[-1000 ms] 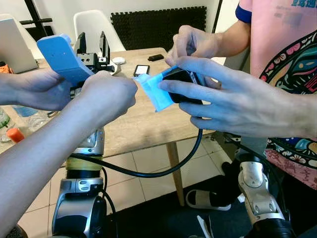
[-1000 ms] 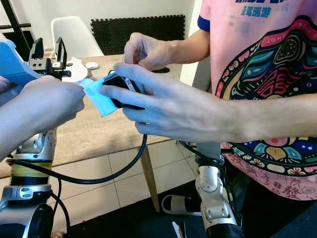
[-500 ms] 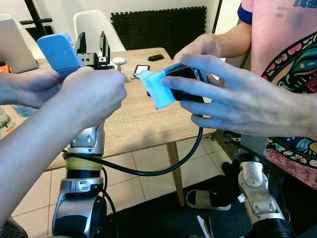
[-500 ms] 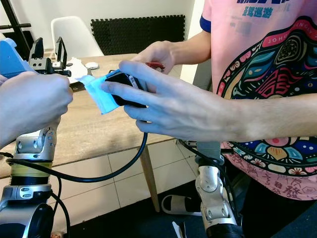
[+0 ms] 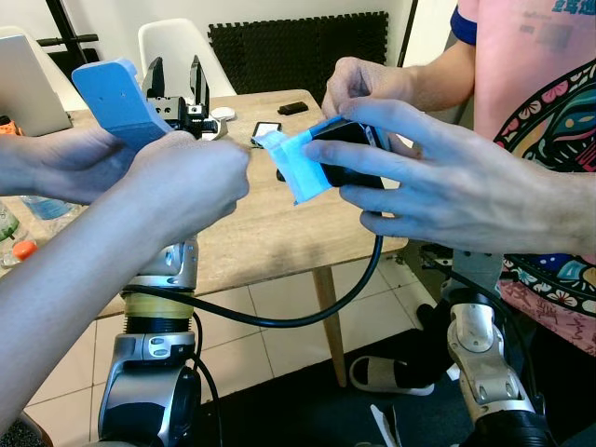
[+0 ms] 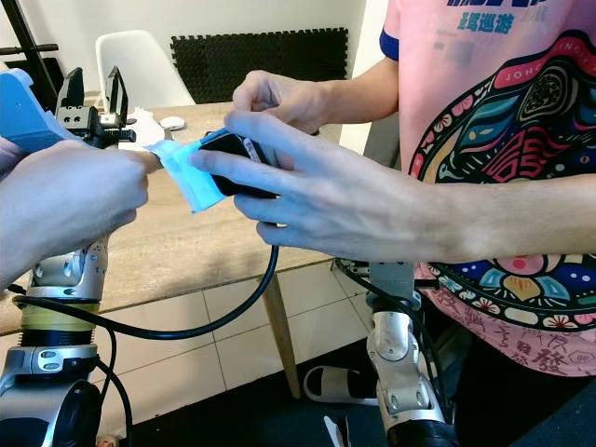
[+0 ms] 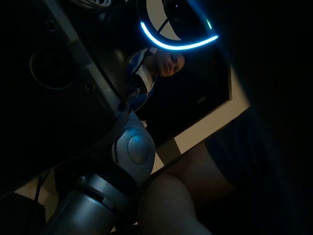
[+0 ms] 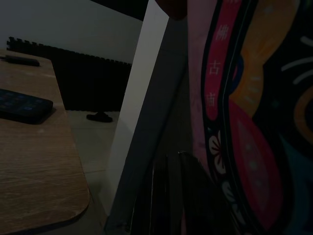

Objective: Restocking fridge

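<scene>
Jaws on the left gripper stand spread apart, pointing up, with nothing between them, at the far left over the desk. Whether the jaws on the right gripper are spread or pressed together, I cannot tell; it is dark there, close beside a person's pink shirt. Near the middle, a person's hand holds a small black box with a blue cloth on it. Another hand reaches in from the left, short of the cloth. A black cable hangs down from the box. A phone lies far back on the desk. No fridge or food can be seen.
</scene>
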